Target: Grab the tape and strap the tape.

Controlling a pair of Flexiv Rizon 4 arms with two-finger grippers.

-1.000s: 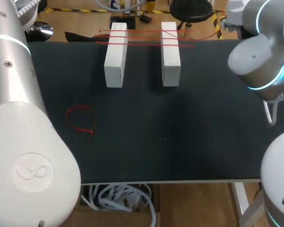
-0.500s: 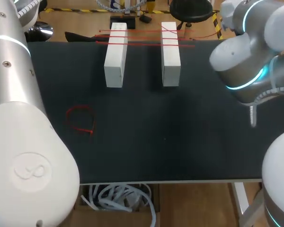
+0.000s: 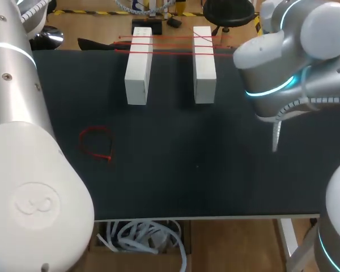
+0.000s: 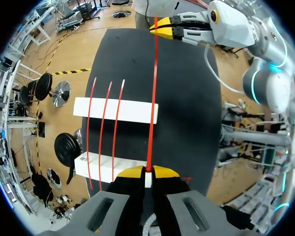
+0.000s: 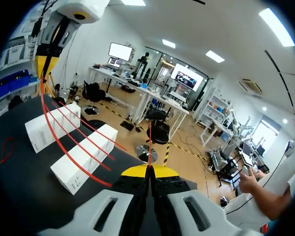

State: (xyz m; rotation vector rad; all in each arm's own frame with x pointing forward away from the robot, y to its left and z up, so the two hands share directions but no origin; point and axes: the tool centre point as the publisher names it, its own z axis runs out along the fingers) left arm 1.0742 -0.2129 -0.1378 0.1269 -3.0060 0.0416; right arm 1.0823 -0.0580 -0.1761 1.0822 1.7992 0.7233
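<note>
Left claw (image 4: pixel 147 168) has its yellow tips pressed together on one end of the red tape (image 4: pixel 153 98). The strand runs straight ahead, above the left block (image 3: pixel 139 65) and the right block (image 3: pixel 204 63), to the right claw (image 5: pixel 148 168), whose tips pinch its other end. Three more red strands (image 4: pixel 105 118) lie side by side across both blocks, just beside the held one. On the black table (image 3: pixel 215 170), seen from the head camera, the two white blocks stand parallel and apart around 11 and 12 o'clock. A small red loop (image 3: pixel 95 128) lies flat near 8 o'clock, well apart from them. The right arm (image 3: pixel 283 62) comes in from 2 o'clock.
</note>
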